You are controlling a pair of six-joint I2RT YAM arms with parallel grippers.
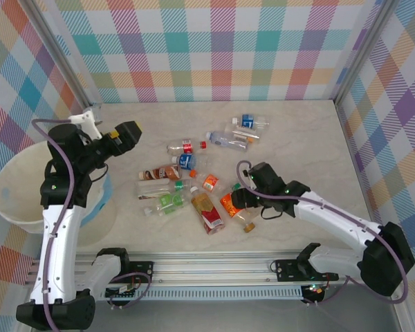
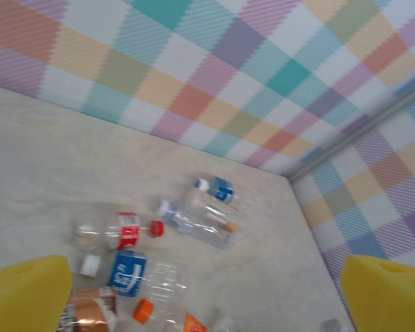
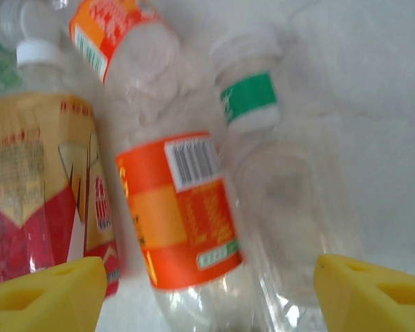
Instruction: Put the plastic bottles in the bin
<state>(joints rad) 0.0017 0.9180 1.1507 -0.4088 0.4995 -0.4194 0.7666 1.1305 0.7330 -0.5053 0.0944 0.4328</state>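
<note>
Lying scattered across the middle of the pale marbled desk are the small clear plastic bottles, none of them inside the large round cream-white plastic bin, which sits at the desk's left edge. The left gripper hangs high beside the bin, over the left part of the desk, released, its yellow fingertips spread wide with nothing between them. Its wrist camera looks down at a red-labelled bottle with a red cap, a blue-labelled bottle just beside it, and another blue-labelled bottle nearer the far edge.

The right gripper is low over the bottles closest to the near edge. In its wrist view an orange-labelled clear bottle lies between the yellow fingertips, which stand apart on either side and do not touch it, so the claw is released and grasps nothing. A bottle with a red-and-yellow label lies against the orange one on one side, and a clear bottle with a green band on the other
</note>
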